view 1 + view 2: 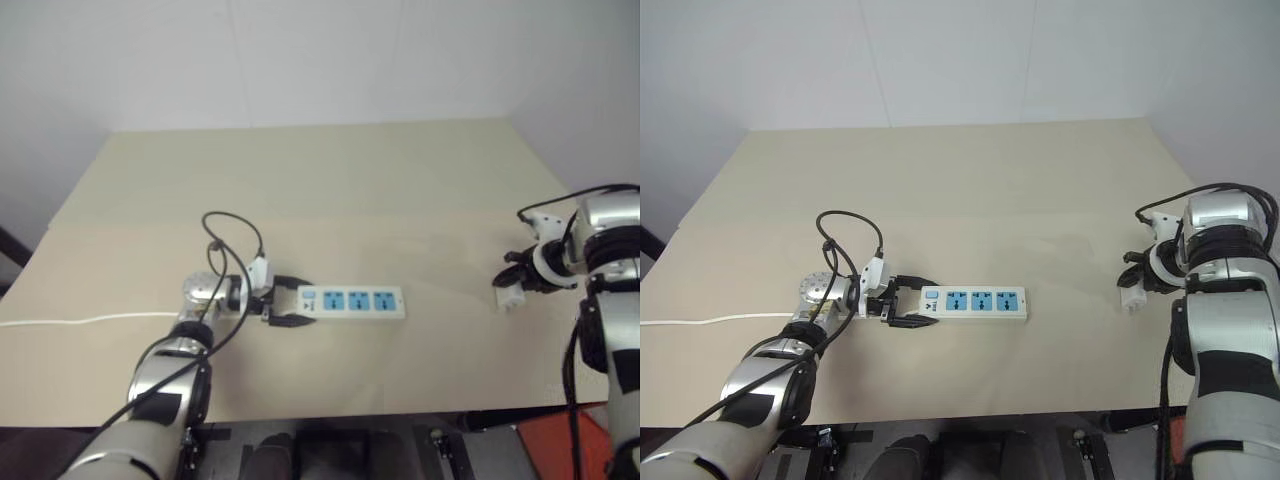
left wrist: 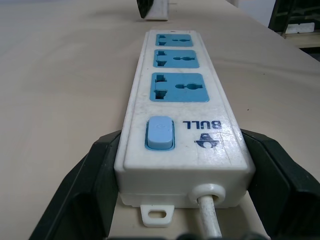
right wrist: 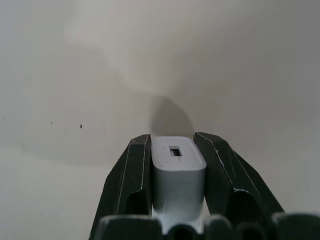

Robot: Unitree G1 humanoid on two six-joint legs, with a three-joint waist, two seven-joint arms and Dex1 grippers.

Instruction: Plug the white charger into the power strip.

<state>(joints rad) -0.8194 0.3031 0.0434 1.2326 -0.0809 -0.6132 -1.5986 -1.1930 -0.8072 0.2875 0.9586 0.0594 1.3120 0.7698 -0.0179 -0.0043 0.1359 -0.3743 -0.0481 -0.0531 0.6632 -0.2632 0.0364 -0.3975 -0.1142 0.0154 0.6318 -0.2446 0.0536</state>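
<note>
The power strip (image 1: 355,301) lies flat near the middle of the table, a long white bar with three blue sockets and a blue switch (image 2: 160,133) at its left end. My left gripper (image 1: 300,301) is shut on that switch end, one black finger pressed against each long side (image 2: 100,175). At the table's right edge, the small white charger (image 1: 511,297) stands on the tabletop. My right gripper (image 1: 520,278) points down over it. In the right wrist view both fingers press on the charger (image 3: 177,170), and its end with a small slot faces outward.
The strip's thin white cord (image 1: 90,320) runs left across the beige table (image 1: 330,180) to its edge. A black cable (image 1: 235,235) loops above my left wrist. Bare tabletop lies between the strip and the charger. A white wall stands behind the table.
</note>
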